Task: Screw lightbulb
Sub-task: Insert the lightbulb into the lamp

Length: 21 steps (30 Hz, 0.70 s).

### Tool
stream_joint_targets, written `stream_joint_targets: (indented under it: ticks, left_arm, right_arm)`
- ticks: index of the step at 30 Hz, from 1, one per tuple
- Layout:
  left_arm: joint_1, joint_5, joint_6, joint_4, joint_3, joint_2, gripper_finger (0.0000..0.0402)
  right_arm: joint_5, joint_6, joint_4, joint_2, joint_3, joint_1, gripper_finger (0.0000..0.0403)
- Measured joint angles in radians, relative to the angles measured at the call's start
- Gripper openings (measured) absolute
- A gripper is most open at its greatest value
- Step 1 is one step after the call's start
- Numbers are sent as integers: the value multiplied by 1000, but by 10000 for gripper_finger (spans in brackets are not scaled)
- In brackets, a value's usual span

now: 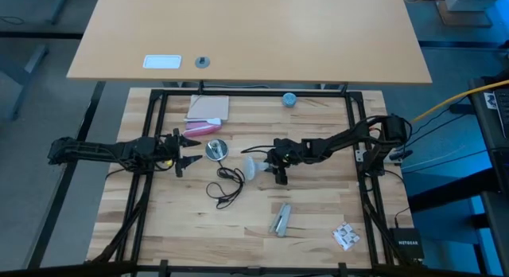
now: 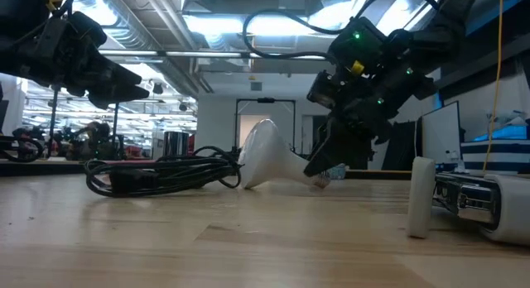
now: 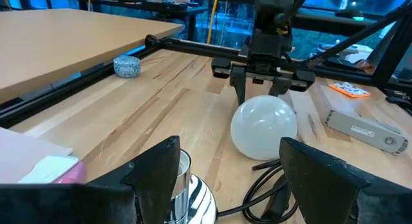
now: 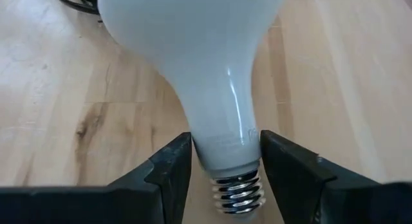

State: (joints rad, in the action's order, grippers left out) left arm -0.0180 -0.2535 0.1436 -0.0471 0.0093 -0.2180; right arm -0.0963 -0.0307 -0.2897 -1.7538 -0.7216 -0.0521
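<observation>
The small white frosted lightbulb lies on its side on the wooden desk, near the middle. Its round dome points toward the left arm, and its silver screw end points toward the right arm. A thin black cord lies curled just beside the dome.

The right pincer is down low at the bulb's narrow neck. One dark finger sits on each side of the neck, very close. I cannot tell if they squeeze the bulb or have just let go.

The left pincer waits with its jaws wide apart and nothing in them. It is just beside a round shiny silver disc, which may be where the bulb screws in.

To do this step well, the right pincer should hold the neck firmly but gently, because glass can break. A grip on the white neck, not on the screw threads, looks best, since the threads must stay free to turn in. The bulb is round and could roll away, so a slow lift is safest.
</observation>
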Motion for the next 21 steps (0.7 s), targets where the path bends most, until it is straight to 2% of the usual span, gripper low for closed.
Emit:
stream_joint_targets:
  ticks: [10, 21]
  left_arm:
    - [0, 0, -15, 0, 0, 0, 258]
    - [0, 0, -13, 0, 0, 0, 258]
  right_arm:
    - [36, 2, 2, 0, 0, 0, 198]
    - [36, -37, -21, 1, 0, 0, 280]
